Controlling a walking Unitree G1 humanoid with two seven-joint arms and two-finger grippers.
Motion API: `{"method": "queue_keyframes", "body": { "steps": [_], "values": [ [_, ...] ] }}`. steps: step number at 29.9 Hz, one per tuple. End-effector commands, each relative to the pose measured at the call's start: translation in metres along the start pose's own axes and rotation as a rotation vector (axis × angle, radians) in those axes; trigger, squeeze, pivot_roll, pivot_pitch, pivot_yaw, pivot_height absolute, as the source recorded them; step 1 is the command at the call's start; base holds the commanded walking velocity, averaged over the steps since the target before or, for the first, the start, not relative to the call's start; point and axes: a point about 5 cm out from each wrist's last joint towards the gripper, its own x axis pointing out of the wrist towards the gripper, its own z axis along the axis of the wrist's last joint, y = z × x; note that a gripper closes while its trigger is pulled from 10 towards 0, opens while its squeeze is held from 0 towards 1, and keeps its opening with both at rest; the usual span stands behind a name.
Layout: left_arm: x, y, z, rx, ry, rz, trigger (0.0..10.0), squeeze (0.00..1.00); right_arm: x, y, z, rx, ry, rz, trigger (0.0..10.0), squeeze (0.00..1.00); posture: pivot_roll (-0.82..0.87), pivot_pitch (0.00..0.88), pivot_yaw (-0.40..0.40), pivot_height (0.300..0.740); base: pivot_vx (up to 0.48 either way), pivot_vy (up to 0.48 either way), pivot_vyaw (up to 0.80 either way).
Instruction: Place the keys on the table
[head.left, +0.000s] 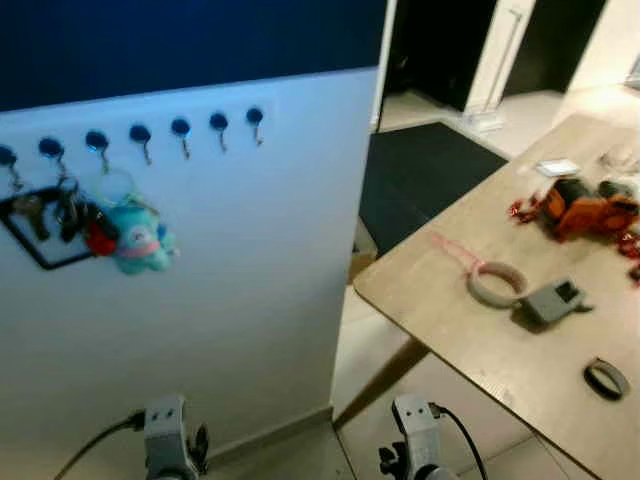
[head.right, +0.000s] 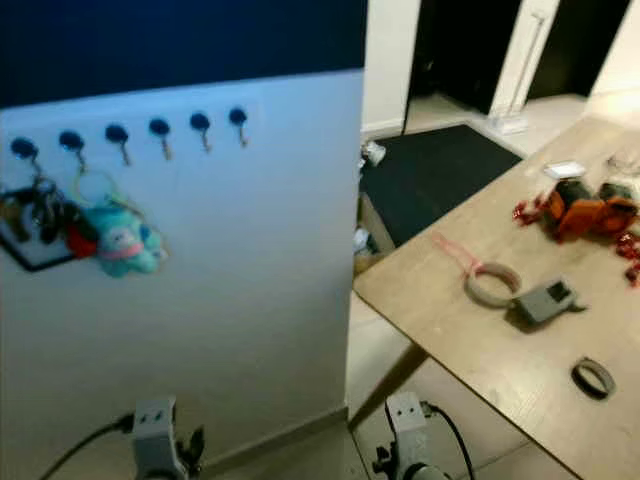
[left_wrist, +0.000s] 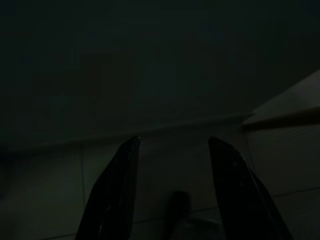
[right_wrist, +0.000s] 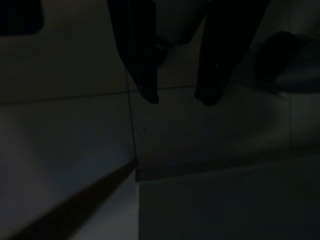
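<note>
A bunch of keys (head.left: 70, 212) with a red tag and a teal plush charm (head.left: 138, 240) hang from separate hooks on the white wall panel, at the left. The wooden table (head.left: 470, 330) stands to the right, its near corner close to the panel. Both arms hang low at the bottom of the head views, far below the keys. In the dark left wrist view my left gripper (left_wrist: 173, 141) is open over floor tiles. My right gripper (right_wrist: 180, 99) is open too, with nothing between its fingers.
A row of blue-headed hooks (head.left: 180, 127) runs along the panel. On the table lie a tape ring (head.left: 497, 283), a grey device (head.left: 553, 299), an orange toy (head.left: 585, 208) and a black ring (head.left: 606, 378). A black mat (head.left: 425, 170) covers the floor beyond.
</note>
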Motion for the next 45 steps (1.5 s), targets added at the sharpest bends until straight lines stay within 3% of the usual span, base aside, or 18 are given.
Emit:
{"method": "queue_keyframes", "body": {
  "steps": [1,22,32,45],
  "values": [
    [-0.001,0.002,-0.003,0.001,0.013,0.006,10.0,0.00,0.001,0.003,0.000,0.005,-0.003,0.005,10.0,0.00,0.06,0.052,-0.014,0.740,0.000,0.000,0.80],
    [-0.003,0.001,-0.005,0.014,0.017,-0.004,10.0,0.00,0.000,0.003,0.000,-0.001,-0.007,0.003,10.0,0.00,0.06,0.053,-0.015,0.740,0.000,0.000,0.80],
    [-0.002,-0.003,-0.003,0.058,0.011,-0.054,10.0,0.00,-0.003,-0.004,-0.008,0.041,0.001,-0.044,10.0,0.00,0.06,0.047,-0.010,0.740,0.000,0.000,0.00],
    [-0.001,-0.005,-0.004,0.034,0.018,-0.059,10.0,0.00,-0.004,-0.002,-0.010,0.051,-0.001,-0.043,10.0,0.00,0.06,0.044,-0.013,0.740,0.000,0.074,0.00]
  ]
}}
